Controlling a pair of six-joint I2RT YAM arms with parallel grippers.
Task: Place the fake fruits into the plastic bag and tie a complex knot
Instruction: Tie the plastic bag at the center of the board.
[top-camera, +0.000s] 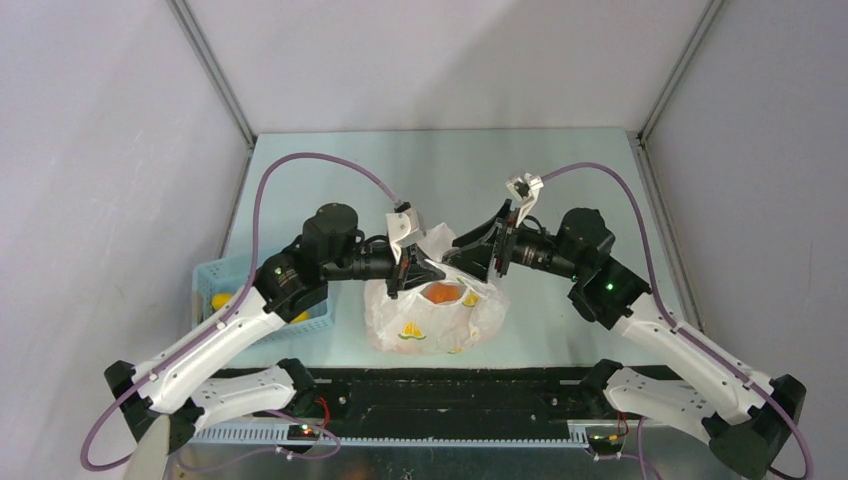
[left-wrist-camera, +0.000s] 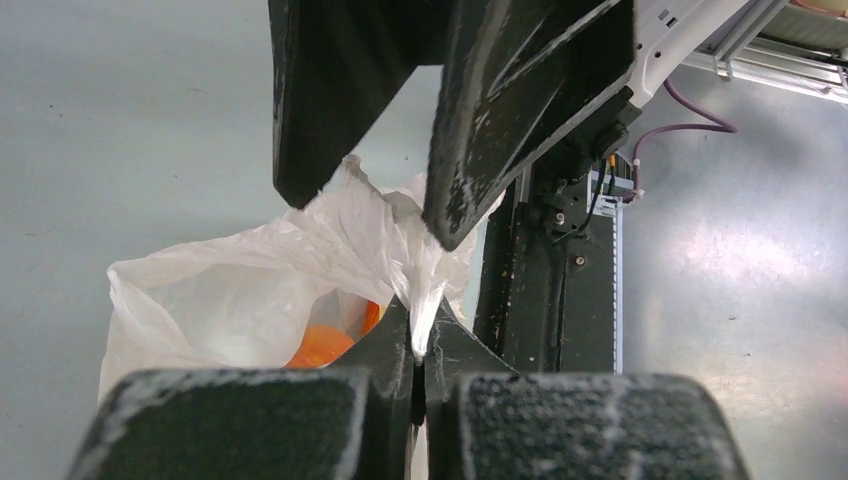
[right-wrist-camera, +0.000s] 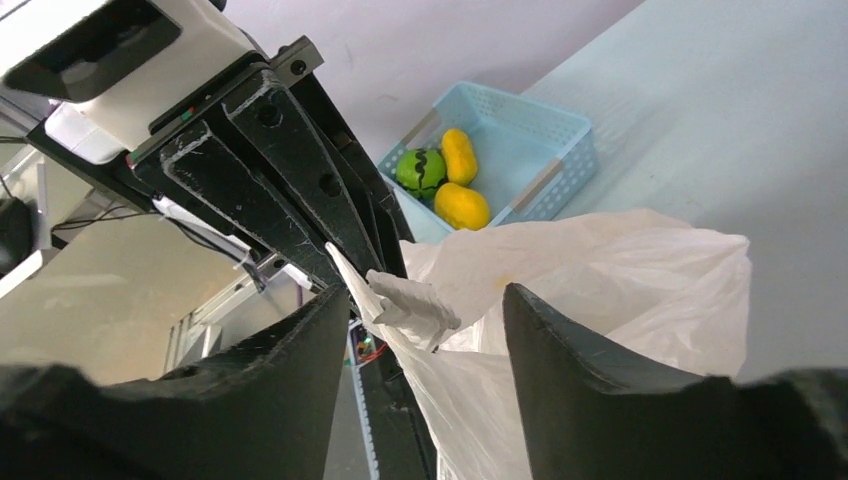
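Note:
The plastic bag (top-camera: 432, 318) lies at the table's near middle with an orange fake fruit (top-camera: 443, 293) showing in its mouth. My left gripper (left-wrist-camera: 422, 318) is shut on a twisted white handle strip (left-wrist-camera: 425, 285) of the plastic bag (left-wrist-camera: 240, 290); an orange fruit (left-wrist-camera: 318, 346) glows below it. My right gripper (right-wrist-camera: 428, 296) is open, its fingers (right-wrist-camera: 580, 360) on either side of a folded handle tail (right-wrist-camera: 415, 303) without touching it. In the top view both grippers, left (top-camera: 430, 272) and right (top-camera: 458, 256), meet above the bag's mouth. I cannot make out a knot.
A light blue basket (right-wrist-camera: 540, 150) sits left of the bag and holds two yellow fruits (right-wrist-camera: 461, 205) and a green striped one (right-wrist-camera: 421, 170). The basket (top-camera: 212, 280) is partly under my left arm. A black rail (top-camera: 450, 385) runs along the near table edge.

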